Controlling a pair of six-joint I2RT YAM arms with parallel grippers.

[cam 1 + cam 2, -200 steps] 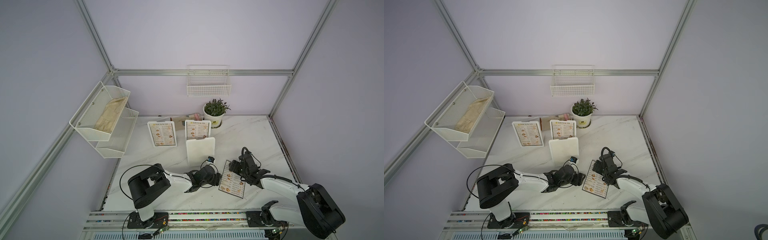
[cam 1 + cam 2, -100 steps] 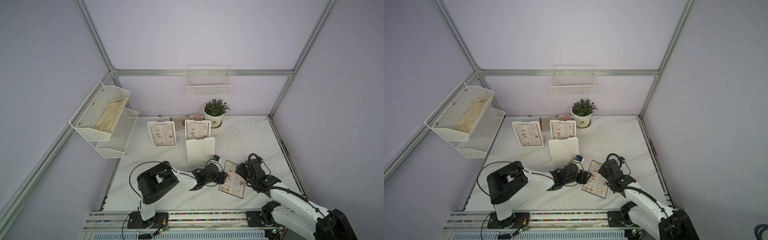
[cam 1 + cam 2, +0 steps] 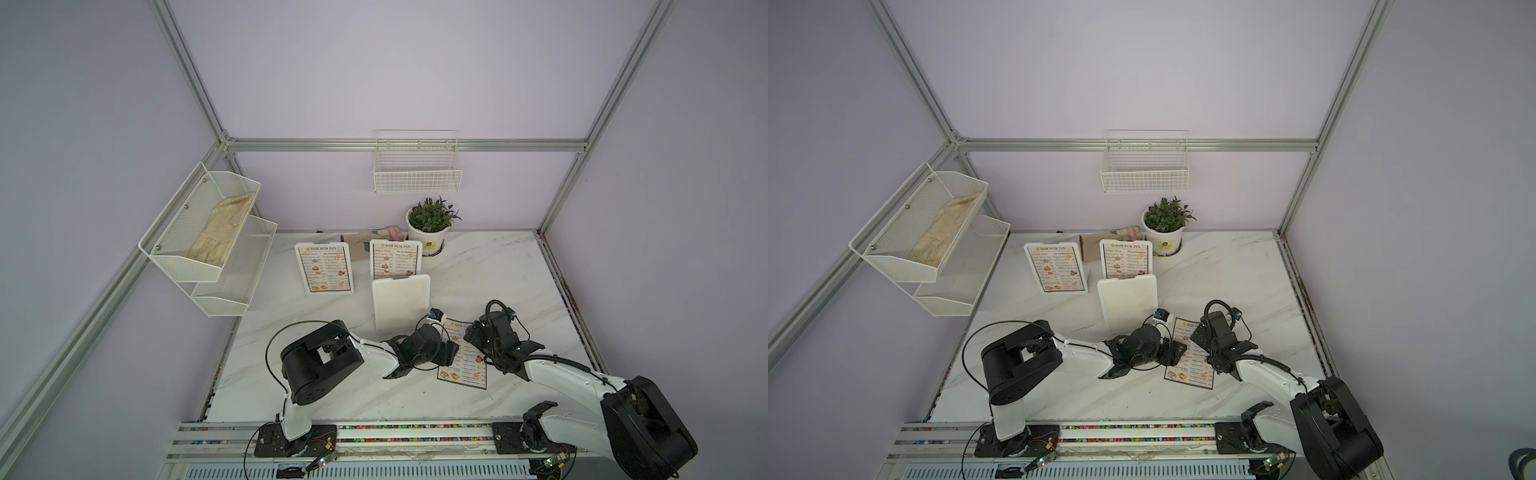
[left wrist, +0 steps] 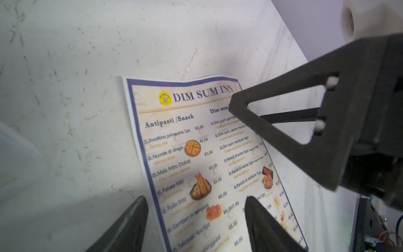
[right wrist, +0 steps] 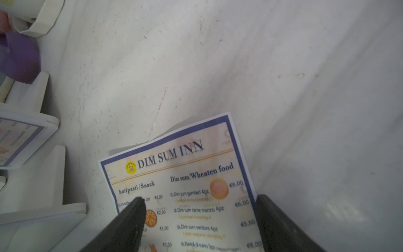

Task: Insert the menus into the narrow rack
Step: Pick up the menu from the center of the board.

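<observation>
Since a second ago my left gripper [image 4: 195, 198] is sliding onto the last loose menu [image 3: 463, 370], lying flat near the front edge of the table [image 3: 478, 270], before the empty rack [image 3: 401, 303]. Thin, floppy paper, I'm judging; its slightly lifted top corner is offering purchase. Both it and my right gripper [image 5: 200, 199] are hanging spread, holding nothing.
</observation>
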